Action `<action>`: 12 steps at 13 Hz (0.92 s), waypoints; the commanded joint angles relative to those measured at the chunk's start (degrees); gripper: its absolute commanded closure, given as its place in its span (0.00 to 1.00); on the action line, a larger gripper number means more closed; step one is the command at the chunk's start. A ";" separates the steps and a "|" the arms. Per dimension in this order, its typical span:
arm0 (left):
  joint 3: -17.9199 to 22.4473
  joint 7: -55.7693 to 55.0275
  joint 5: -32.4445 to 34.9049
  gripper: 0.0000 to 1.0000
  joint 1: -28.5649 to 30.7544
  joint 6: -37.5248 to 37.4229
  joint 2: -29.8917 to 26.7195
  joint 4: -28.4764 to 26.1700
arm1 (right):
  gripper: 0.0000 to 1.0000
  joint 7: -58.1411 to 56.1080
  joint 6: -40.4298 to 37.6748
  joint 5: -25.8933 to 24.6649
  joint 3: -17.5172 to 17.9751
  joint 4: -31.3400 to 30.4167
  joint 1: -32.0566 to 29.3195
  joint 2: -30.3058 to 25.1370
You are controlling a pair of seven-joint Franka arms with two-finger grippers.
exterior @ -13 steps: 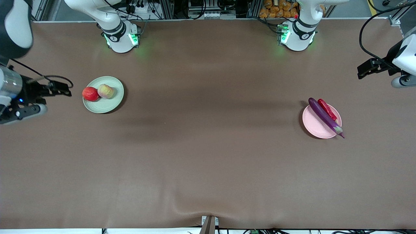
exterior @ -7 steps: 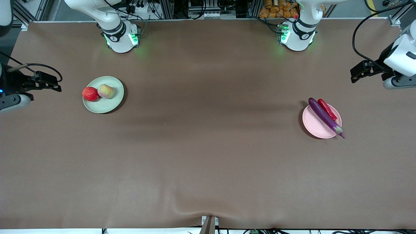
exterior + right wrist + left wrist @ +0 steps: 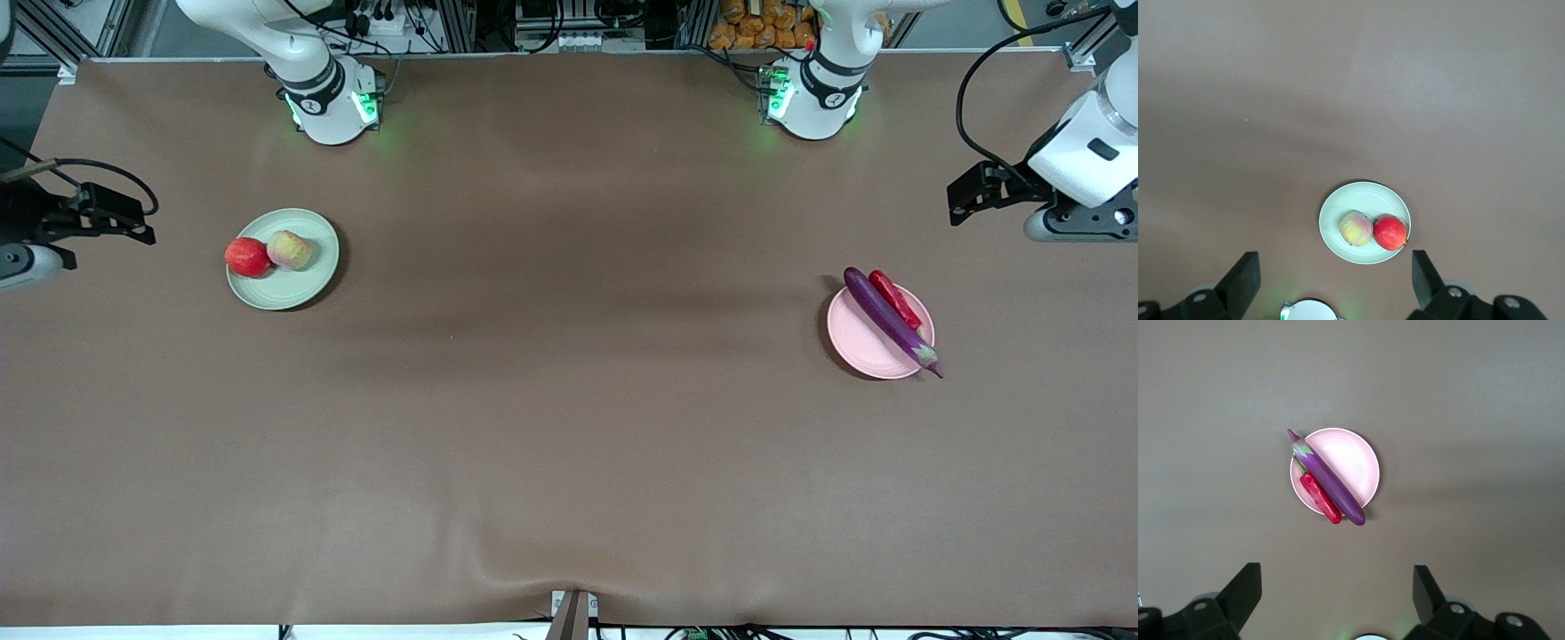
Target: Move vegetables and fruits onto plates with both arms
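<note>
A pale green plate (image 3: 295, 286) toward the right arm's end holds the red-orange fruit (image 3: 247, 257) and the yellow-green fruit (image 3: 290, 250) side by side. A pale pink plate (image 3: 855, 345) toward the left arm's end holds the purple eggplant (image 3: 889, 320), whose cap overhangs the rim, and the red chili (image 3: 894, 300) beside it. My left gripper (image 3: 1337, 577) is open and empty, high above the pink plate (image 3: 1350, 457). My right gripper (image 3: 1335, 263) is open and empty, high above the green plate (image 3: 1365, 197).
The table is covered by a brown cloth with a wrinkle (image 3: 533, 569) at the edge nearest the front camera. The two arm bases (image 3: 333, 102) (image 3: 805, 93), lit green, stand along the edge farthest from the front camera. Both hands hang at the table's two ends.
The right hand has lifted, the left hand shifted slightly. Fruits, vegetables and plates have not moved.
</note>
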 commanded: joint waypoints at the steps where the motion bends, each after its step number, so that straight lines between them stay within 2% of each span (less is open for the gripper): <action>1: 1.86 1.07 -1.43 0.00 -2.21 -3.21 -0.77 1.50 | 0.00 -0.61 -0.02 0.87 9.74 -3.29 -8.70 -5.61; 2: 1.95 0.72 -1.52 0.00 -2.39 -3.75 -0.77 2.47 | 0.00 0.00 0.07 0.34 10.82 -4.95 -8.81 -7.36; 4: 1.86 0.89 -2.82 0.00 -1.25 -4.37 0.10 3.97 | 0.00 0.00 3.65 -0.01 11.70 -12.92 -10.73 -12.19; 6: 1.95 1.24 -2.84 0.00 -1.08 -4.46 0.28 3.97 | 0.00 1.66 7.01 -1.84 16.95 -19.09 -11.27 -16.24; 8: 1.86 1.33 -2.92 0.00 -1.34 -4.37 1.33 4.06 | 0.00 7.89 7.02 -4.32 18.82 -19.65 -11.80 -16.96; 12: 1.34 0.63 -2.92 0.00 -2.13 -4.37 5.38 6.87 | 0.00 7.83 7.28 -5.11 18.39 -15.00 -12.32 -14.51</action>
